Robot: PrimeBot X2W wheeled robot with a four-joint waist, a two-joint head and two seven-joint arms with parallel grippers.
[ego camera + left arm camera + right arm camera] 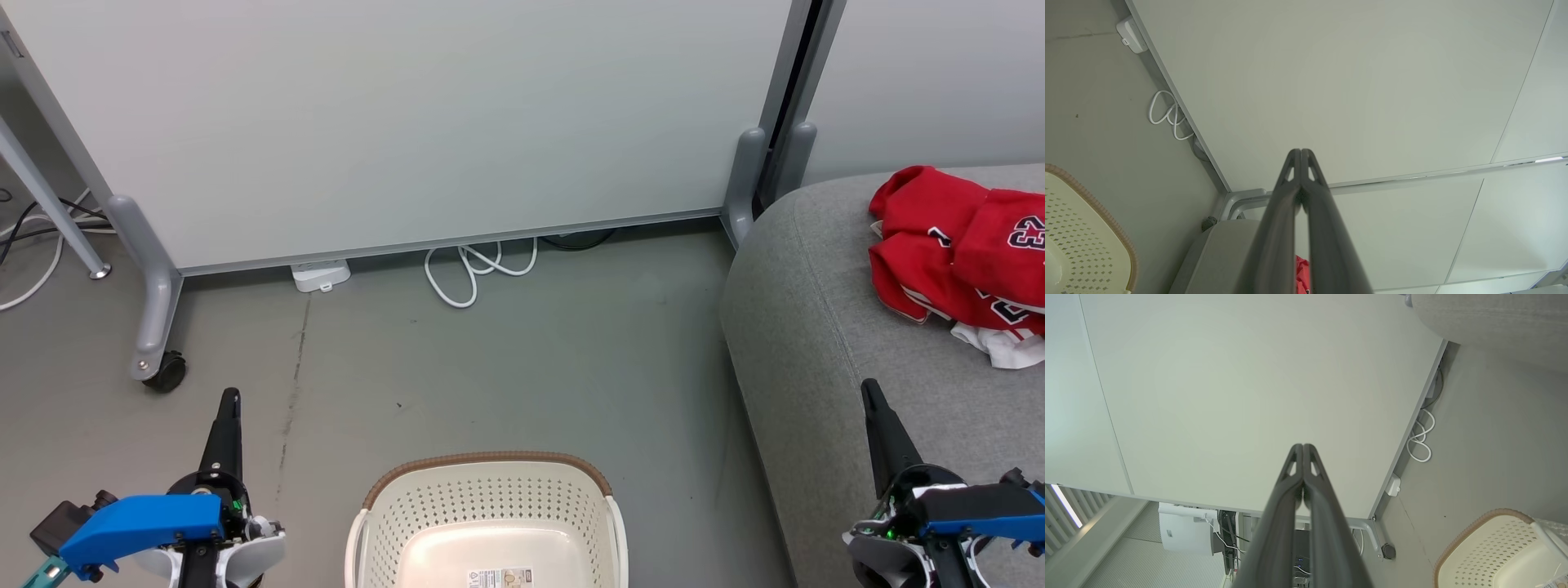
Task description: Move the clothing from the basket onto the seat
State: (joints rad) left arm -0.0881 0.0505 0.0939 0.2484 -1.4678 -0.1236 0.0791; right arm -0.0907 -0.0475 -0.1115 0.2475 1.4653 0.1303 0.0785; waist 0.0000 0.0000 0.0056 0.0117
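Red clothing [955, 245] lies heaped on the grey seat [808, 327], well apart from the basket [490, 498], while your left gripper [231, 400] and right gripper [870, 390] hover pressed together, holding nothing; light, limp and thin by its look, it wants pinching at a raised fold.

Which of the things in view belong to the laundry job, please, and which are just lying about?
Job: clothing, basket, seat.
Lying about: white cable, power strip, wheeled partition.
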